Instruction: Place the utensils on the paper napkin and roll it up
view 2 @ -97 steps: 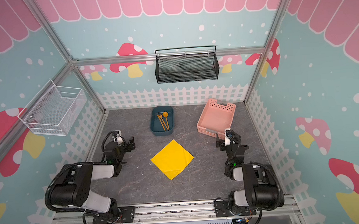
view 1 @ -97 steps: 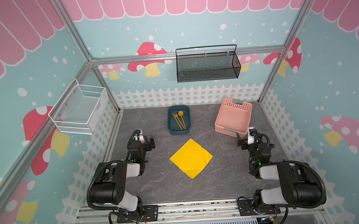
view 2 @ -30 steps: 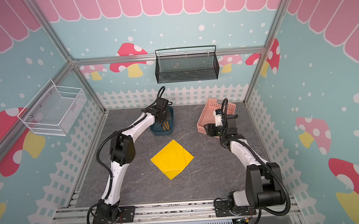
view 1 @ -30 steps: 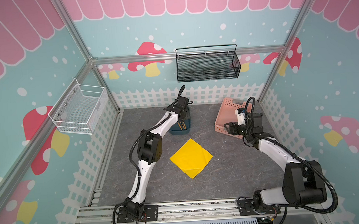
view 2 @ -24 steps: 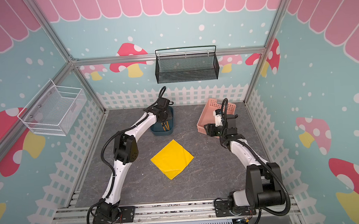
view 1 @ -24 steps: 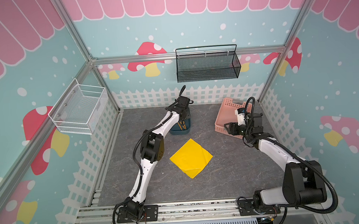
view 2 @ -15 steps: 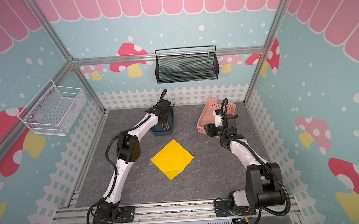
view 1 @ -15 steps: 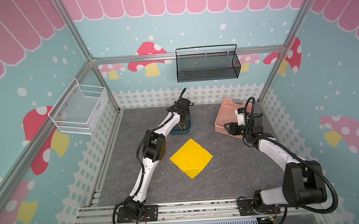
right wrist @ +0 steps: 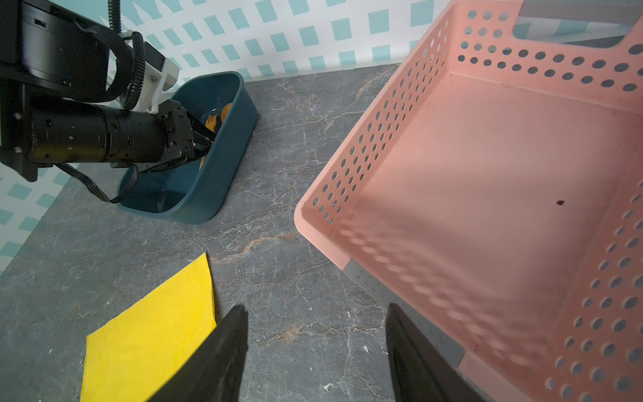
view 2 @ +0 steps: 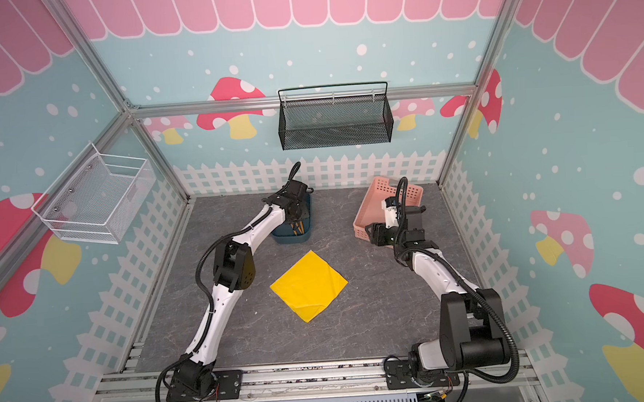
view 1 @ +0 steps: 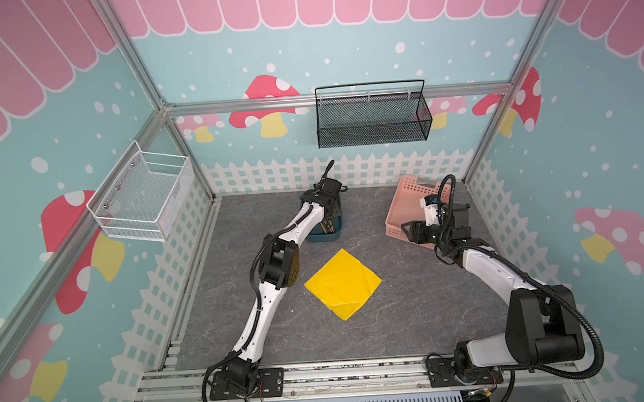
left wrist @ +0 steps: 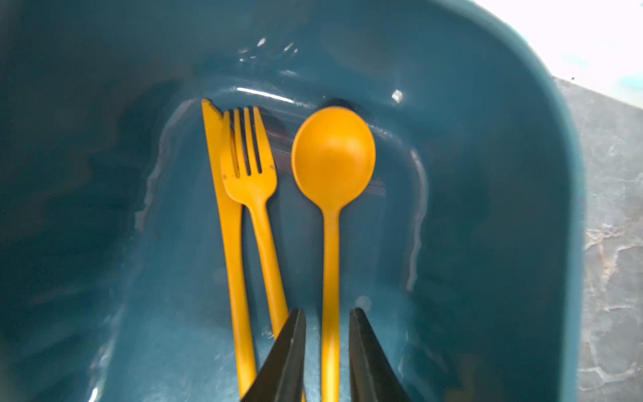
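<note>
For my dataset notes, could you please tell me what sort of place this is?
Probably a staged robot test cell, not a home: aluminium frame, mushroom-print walls, and robot arms mounted on a base rail.

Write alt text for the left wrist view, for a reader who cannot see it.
The left gripper straddles the handle of an orange spoon, jaws open and not touching it. The spoon lies beside an orange fork and knife inside a dark blue tub.
</note>
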`<state>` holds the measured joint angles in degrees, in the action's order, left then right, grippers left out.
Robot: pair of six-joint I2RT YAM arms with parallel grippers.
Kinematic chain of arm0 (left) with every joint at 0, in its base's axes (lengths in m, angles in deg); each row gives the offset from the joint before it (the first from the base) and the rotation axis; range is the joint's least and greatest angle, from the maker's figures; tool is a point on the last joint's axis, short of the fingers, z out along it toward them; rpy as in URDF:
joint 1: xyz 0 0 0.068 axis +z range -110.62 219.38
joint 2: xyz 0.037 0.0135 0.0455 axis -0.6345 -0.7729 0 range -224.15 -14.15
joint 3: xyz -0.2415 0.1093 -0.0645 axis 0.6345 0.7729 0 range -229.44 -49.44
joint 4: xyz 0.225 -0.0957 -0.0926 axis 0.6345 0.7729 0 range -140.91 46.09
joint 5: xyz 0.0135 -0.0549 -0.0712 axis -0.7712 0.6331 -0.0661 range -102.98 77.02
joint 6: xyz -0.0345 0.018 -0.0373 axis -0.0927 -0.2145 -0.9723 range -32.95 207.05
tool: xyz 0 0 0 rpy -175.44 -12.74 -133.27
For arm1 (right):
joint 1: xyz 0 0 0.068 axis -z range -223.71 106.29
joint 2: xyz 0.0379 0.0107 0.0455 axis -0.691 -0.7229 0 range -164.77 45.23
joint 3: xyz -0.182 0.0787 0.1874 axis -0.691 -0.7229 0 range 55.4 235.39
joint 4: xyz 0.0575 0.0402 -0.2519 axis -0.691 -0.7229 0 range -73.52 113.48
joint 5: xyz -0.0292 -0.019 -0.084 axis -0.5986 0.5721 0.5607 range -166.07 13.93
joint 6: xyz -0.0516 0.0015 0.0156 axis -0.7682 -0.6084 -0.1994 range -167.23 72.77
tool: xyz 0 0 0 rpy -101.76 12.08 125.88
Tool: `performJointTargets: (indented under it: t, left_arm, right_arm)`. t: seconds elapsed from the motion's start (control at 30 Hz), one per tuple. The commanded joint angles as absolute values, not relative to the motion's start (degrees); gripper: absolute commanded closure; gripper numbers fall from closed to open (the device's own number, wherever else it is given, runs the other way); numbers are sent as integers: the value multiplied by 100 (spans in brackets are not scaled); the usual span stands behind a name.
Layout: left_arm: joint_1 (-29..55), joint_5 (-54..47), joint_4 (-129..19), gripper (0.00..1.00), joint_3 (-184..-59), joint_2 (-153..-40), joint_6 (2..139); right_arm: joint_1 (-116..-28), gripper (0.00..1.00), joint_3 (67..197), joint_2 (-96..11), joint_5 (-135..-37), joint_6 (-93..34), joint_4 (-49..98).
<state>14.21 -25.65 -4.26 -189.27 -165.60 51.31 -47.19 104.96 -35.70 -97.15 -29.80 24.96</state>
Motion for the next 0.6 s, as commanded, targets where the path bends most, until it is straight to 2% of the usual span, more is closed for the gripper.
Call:
performJointTargets:
  t: [0.0, 0.3, 0.57]
  left_arm:
    - [1433, -2729, -292, 74, -18564, -16094, 5196]
    - [1438, -2823, -285, 73, -17381, -14986, 5470]
    - [1532, -2422, 38, 73, -17208, -14939, 5531]
  right_arm:
    - [-4746, 36, 10563, -3593, -9807, -3005, 2460]
    - [-4748, 36, 10512, -3524, -9866, -2931, 2471]
    - [-4744, 35, 10437, -3397, -9872, -2878, 2467]
